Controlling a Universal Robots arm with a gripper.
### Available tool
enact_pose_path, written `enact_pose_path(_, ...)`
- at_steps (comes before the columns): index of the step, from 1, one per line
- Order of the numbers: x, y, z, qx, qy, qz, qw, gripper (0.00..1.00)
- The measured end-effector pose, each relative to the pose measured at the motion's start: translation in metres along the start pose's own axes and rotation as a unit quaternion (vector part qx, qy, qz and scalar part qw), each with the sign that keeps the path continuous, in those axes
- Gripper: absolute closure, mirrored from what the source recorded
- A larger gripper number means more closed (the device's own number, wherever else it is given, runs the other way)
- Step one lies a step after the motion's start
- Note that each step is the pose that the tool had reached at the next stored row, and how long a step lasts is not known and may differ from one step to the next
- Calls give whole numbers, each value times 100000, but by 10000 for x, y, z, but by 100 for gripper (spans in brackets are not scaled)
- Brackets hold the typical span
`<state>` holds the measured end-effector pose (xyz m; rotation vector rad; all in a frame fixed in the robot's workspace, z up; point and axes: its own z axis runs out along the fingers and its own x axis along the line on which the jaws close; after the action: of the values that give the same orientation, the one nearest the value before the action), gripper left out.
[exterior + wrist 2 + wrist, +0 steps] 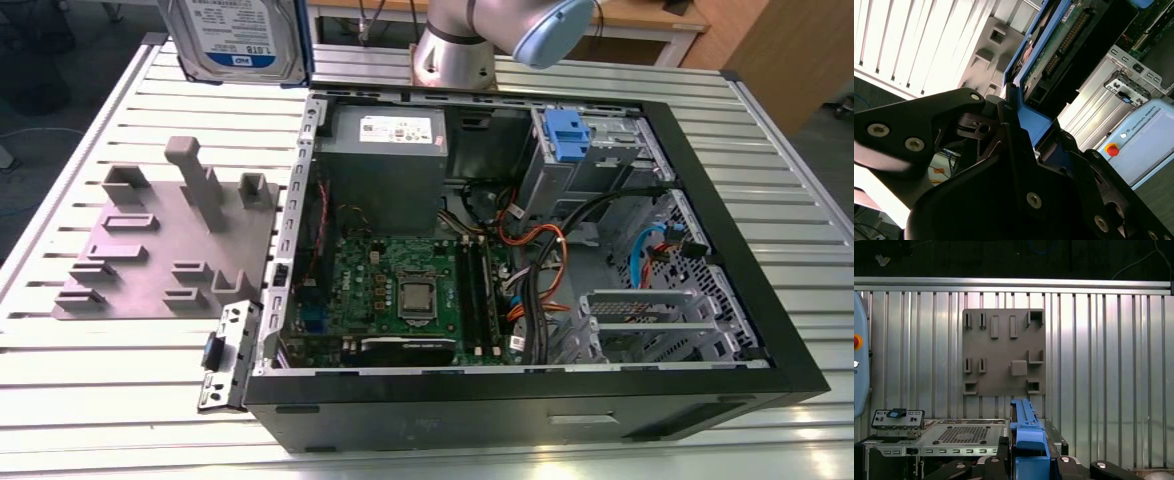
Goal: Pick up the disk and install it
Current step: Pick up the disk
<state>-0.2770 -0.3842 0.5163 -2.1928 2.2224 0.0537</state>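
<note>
The gripper [1021,125] has its fingers clamped on the blue rail of the disk [234,40]. It holds the disk in the air over the slatted table [107,380]. That puts it high above the gap between the grey fixture plate [160,250], at the exterior view's left, and the open computer case [534,400].

A slatted aluminium table [107,400] carries everything, its ribs shining under bright light. Dark grey floor [27,200] lies beside it at the exterior view's left. Beyond its far edge stand a pale wooden desk [627,25] and a brown wooden cabinet [787,60].
</note>
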Motion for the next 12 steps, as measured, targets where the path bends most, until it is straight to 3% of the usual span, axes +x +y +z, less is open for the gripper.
enact_pose_path(12,-1,-49,-1,-3,2,-6,100000,64)
